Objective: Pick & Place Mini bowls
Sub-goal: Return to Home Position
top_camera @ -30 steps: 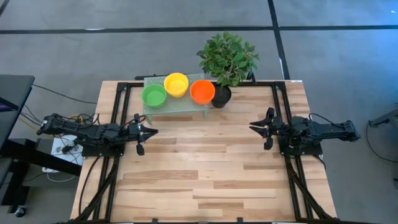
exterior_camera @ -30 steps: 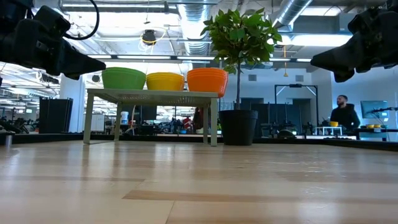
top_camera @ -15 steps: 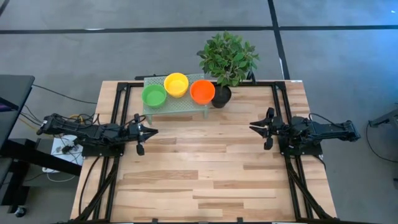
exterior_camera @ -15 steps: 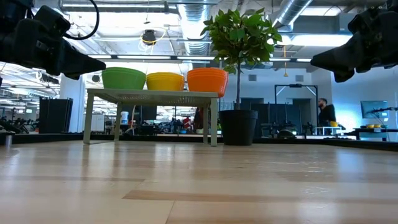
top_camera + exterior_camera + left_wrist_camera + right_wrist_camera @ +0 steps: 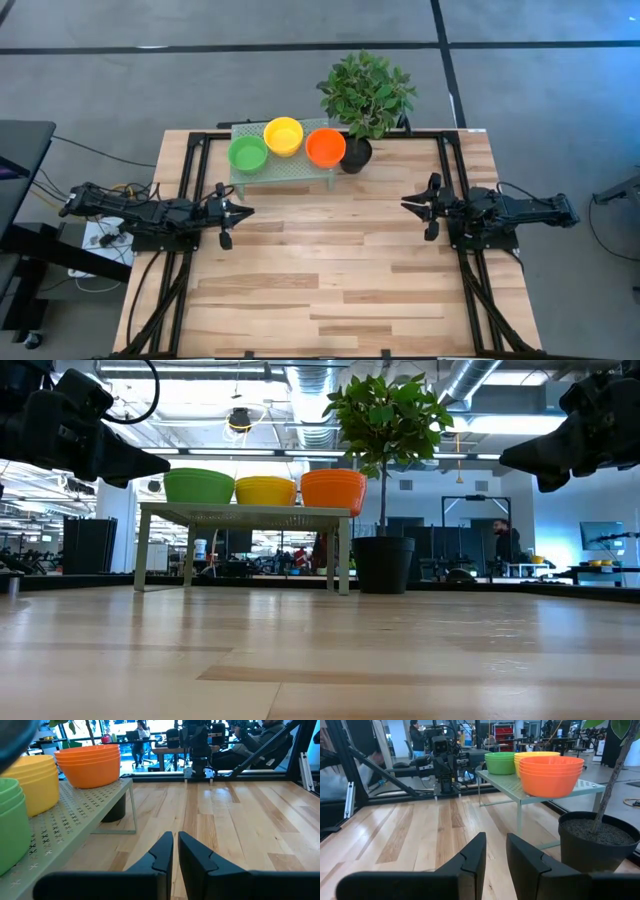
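The mini bowls stand in three stacks on a pale green perforated stand (image 5: pixel 285 170) at the table's far middle: a green stack (image 5: pixel 247 153), a yellow stack (image 5: pixel 283 135) and an orange stack (image 5: pixel 325 147), each resting on its bottom bowl. My left gripper (image 5: pixel 250 211) hovers level near the table's left edge and points right. Its fingers (image 5: pixel 167 851) are shut to a thin slit with nothing between them. My right gripper (image 5: pixel 404 205) hovers level near the right edge and points left. It is open by a narrow gap (image 5: pixel 495 851) and holds nothing.
A leafy plant in a black pot (image 5: pixel 355 155) stands just right of the stand, beside the orange stack (image 5: pixel 551 772). Bare wooden tabletop (image 5: pixel 330 270) lies between and in front of the arms. A person (image 5: pixel 503 540) is far off in the room behind the table.
Both arms and the bowls have kept still. The person far behind the table has walked toward the left in the low view.
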